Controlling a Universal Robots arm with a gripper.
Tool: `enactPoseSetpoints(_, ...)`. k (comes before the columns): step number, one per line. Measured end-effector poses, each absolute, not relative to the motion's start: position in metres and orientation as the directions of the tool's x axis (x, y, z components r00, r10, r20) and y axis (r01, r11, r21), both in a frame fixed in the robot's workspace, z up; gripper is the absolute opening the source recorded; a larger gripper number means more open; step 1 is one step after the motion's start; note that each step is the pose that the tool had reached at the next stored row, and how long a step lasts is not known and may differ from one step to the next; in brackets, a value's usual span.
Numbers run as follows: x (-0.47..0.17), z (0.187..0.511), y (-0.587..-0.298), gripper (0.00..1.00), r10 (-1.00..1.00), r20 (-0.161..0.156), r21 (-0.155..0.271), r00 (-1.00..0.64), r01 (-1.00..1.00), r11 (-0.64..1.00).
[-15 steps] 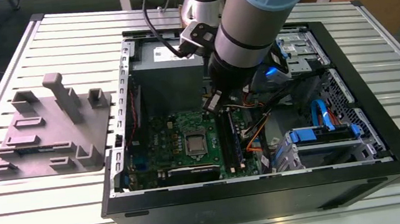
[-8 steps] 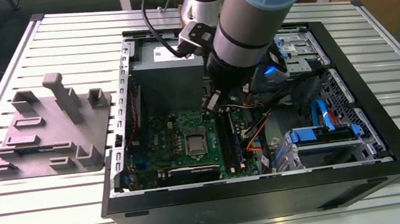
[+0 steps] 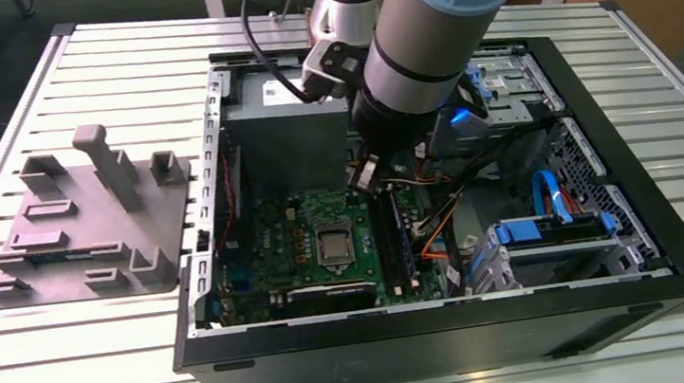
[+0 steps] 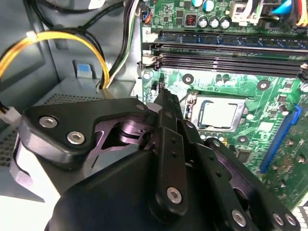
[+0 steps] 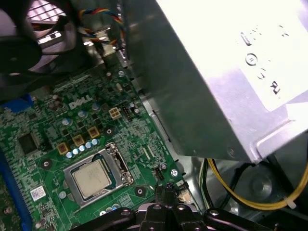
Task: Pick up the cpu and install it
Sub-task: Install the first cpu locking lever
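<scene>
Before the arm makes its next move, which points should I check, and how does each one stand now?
1. Small flat square chip with a silver-grey metal top lies inside the metal socket frame on the green motherboard: ok.
2. Gripper carries nothing, jaws closed together: ok.
3. Gripper apart from the chip, over the board beside the socket: ok.
4. Chip seated level in the socket: looks level in both wrist views, ok.
5. Socket latch locked down: cannot tell.
6. Thin yellow cable free of the gripper: ok, it runs beside it without touching.
</scene>
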State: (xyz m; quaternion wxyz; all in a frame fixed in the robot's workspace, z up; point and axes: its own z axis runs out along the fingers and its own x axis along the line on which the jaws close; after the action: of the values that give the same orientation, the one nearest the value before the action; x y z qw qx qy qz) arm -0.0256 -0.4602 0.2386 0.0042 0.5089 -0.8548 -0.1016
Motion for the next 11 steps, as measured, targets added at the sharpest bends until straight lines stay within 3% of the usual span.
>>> enactPoseSetpoints(11,-0.0237,0.2385,-0.4620,0.10,-0.873,-0.097,0.178,-0.478,-0.871,0.458)
